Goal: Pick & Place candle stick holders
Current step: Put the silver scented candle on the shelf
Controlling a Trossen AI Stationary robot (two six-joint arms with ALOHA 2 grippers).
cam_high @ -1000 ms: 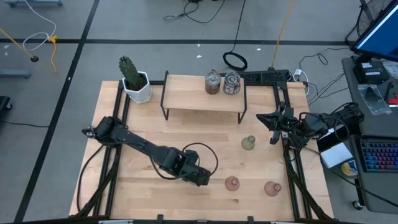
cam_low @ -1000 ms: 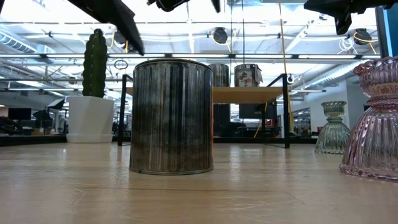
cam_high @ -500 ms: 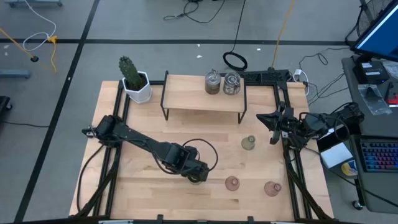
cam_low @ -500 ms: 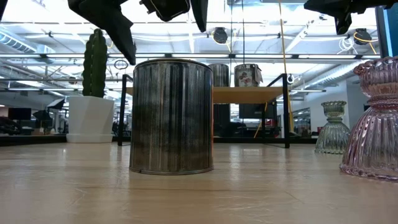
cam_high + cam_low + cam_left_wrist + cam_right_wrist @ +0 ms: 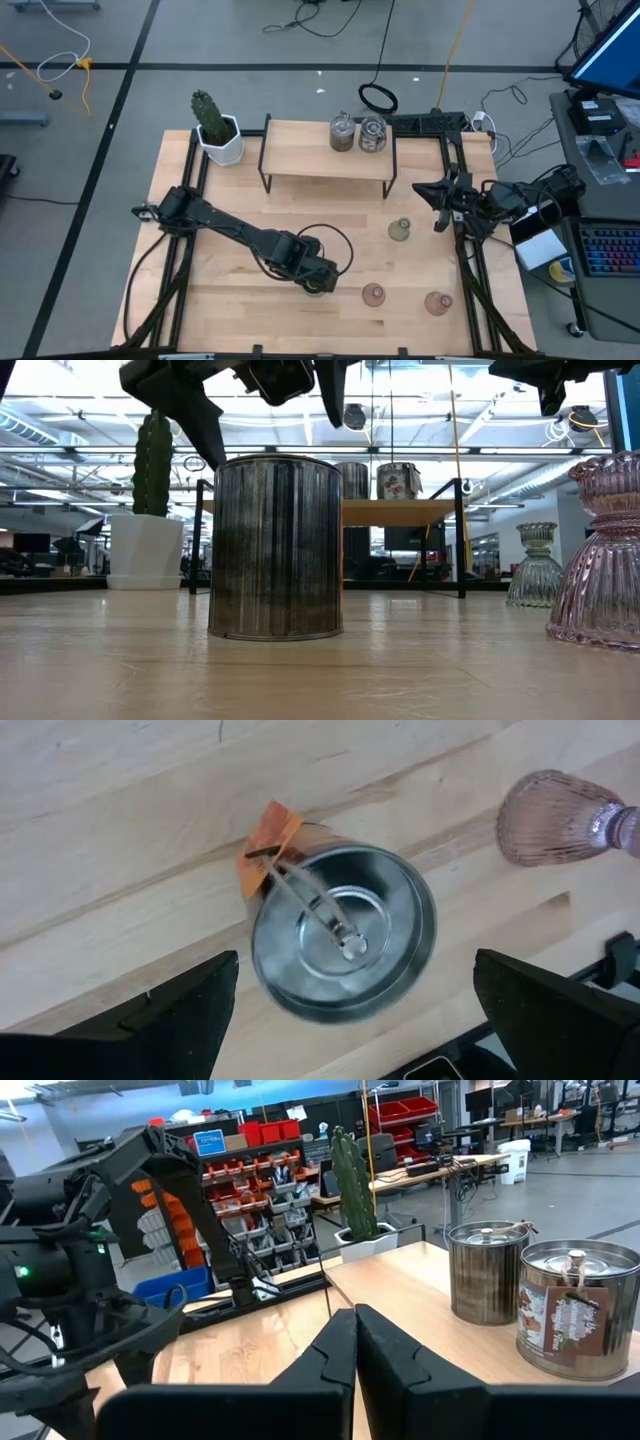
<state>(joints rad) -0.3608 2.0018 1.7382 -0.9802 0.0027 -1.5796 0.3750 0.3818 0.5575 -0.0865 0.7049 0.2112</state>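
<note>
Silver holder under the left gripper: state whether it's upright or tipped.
Upright. The silver holder stands flat on the table, walls vertical; the left wrist view looks straight into its round mouth.

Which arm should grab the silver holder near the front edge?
Left. The left gripper hangs open right over the silver holder; the right gripper is shut, off at the table's right edge.

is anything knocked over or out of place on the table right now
Nothing stands out. The silvery holder stands upright under the open left gripper; two more sit upright on the shelf. The pink holders and the green holder stand upright, apart. The right gripper waits, shut.
</note>
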